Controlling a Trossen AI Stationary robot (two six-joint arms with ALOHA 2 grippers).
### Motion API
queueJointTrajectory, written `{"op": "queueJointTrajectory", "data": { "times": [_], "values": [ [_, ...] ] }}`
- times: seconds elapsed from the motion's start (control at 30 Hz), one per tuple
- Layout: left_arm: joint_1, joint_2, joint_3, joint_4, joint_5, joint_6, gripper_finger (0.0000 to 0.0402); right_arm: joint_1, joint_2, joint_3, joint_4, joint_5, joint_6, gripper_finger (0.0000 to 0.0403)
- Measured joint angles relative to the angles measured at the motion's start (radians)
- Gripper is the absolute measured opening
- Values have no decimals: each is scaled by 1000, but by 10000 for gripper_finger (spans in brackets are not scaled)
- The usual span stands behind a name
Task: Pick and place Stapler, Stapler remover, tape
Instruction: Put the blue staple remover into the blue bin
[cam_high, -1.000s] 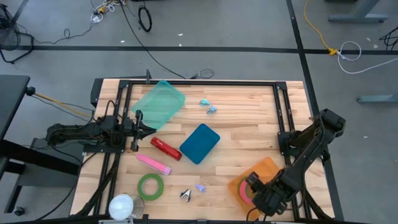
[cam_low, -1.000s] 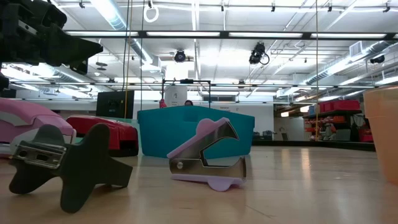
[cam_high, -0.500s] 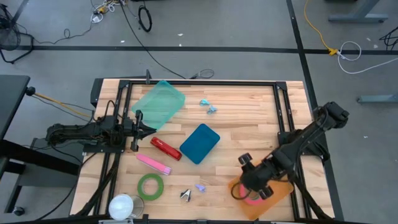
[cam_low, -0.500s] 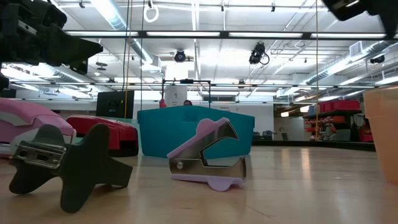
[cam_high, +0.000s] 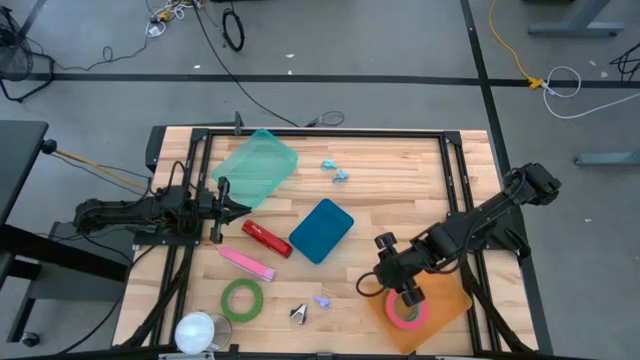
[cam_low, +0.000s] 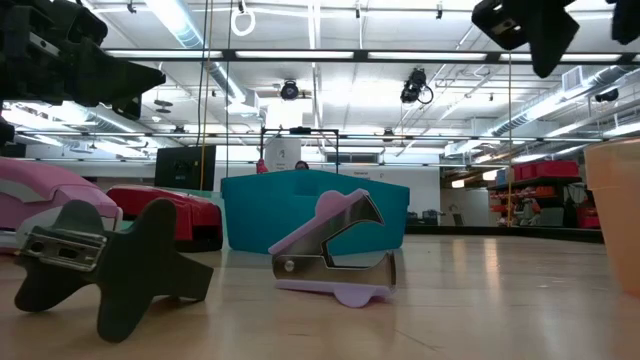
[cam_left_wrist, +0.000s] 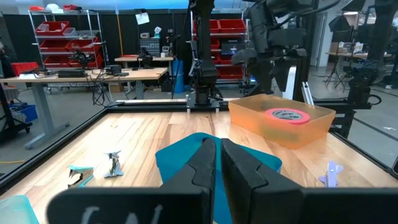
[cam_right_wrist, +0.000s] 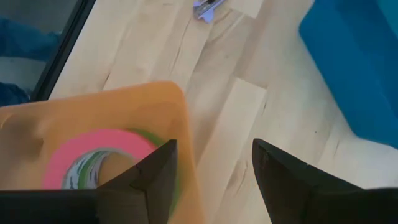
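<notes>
Well, the right gripper (cam_high: 385, 283) hangs with fingers spread and empty beside the orange bin (cam_high: 447, 297) at lower right, where a pink tape roll (cam_high: 405, 311) lies. Still out are the green tape ring (cam_high: 241, 299) at lower left, light and stiff, best pinched across its wall, and the hard, smooth, likely slippery red stapler (cam_high: 266, 239), left of centre, best taken across its narrow sides. At far left, the left gripper (cam_high: 222, 208) waits, fingers pressed together.

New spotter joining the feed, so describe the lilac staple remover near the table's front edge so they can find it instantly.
Start at the blue bin in the middle of the wooden table, then move toward the front edge. The lilac staple remover lies there, between the green tape roll and the orange bin. Its dark twin lies right beside it; this one is pale purple with metal jaws.
</notes>
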Motion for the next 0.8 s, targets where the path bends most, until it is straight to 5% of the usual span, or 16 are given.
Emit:
{"op": "queueJointTrajectory", "data": {
  "times": [0.37, 0.8],
  "values": [
    [0, 0, 0, 0, 0, 0, 30, -108, 0, 0, 45, -11, 21, 208],
    [0, 0, 0, 0, 0, 0, 30, -411, 0, 0, 71, -7, -120, 208]
  ]
}}
